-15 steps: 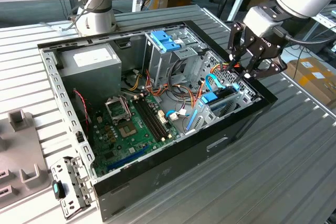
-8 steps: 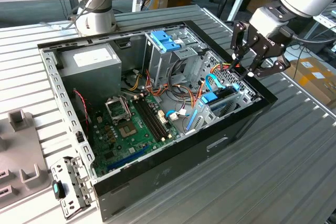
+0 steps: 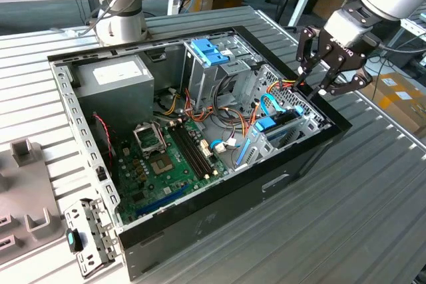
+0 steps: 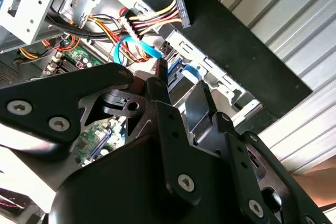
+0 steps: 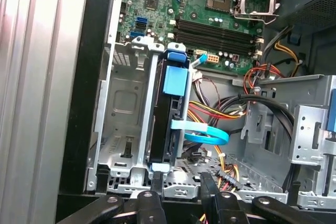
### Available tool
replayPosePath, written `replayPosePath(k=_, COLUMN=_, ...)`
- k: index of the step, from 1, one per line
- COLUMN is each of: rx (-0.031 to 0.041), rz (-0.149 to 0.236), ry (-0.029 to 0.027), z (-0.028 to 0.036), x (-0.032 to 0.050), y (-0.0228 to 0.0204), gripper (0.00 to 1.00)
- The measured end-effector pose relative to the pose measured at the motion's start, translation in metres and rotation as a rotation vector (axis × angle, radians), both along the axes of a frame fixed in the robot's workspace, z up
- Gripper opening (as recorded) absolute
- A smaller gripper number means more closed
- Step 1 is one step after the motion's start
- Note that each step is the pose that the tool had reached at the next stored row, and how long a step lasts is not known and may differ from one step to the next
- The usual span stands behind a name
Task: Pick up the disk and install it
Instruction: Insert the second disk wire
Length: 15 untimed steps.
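Disk (image 5: 169, 129) sits on edge in the grey drive bay (image 5: 123, 124) inside the open case (image 3: 293, 157), light-blue caddy rail on top, at the case wall nearest the gripper. In the exterior view the disk (image 3: 279, 122) is at the case's right end, down in the bay, blue tab showing. Gripper (image 3: 331, 78) hangs just above that corner of the case, fingers spread apart and holding nothing, clear of the disk. In the first wrist view the fingertips (image 5: 157, 184) are just beside the disk's near end, apart from each other; contact with the disk cannot be told. Light-blue data cable (image 5: 207, 132) loops beside the disk, coloured power wires (image 5: 210, 111) run past it. Motherboard (image 3: 170, 161) lies on the case floor, power supply (image 3: 116, 78) at the far corner on the exterior view's left, blue latch (image 3: 210, 50) on top of the tall cage. Case rests on a ribbed metal table (image 3: 346, 224)
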<state>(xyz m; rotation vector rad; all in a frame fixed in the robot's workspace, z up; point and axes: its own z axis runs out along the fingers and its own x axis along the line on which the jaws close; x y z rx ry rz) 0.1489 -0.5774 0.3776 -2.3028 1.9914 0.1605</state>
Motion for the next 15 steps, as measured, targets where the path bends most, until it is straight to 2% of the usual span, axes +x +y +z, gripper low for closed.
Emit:
replayPosePath(k=4, rx=0.0, rz=0.022, ry=0.0, z=-0.0001, x=0.0055, y=0.0004, gripper=0.42)
replayPosePath(k=8, rx=0.0001, rz=0.063, ry=0.0, z=-0.0001, x=0.017, y=0.001, gripper=0.42)
replayPosePath(k=11, rx=0.0001, rz=0.112, ry=0.0, z=-0.0002, x=0.0187, y=0.0011, gripper=0.42)
replayPosePath(k=15, rx=0.0001, rz=0.21, ry=0.0, z=-0.0007, x=0.0189, y=0.0011, gripper=0.42)
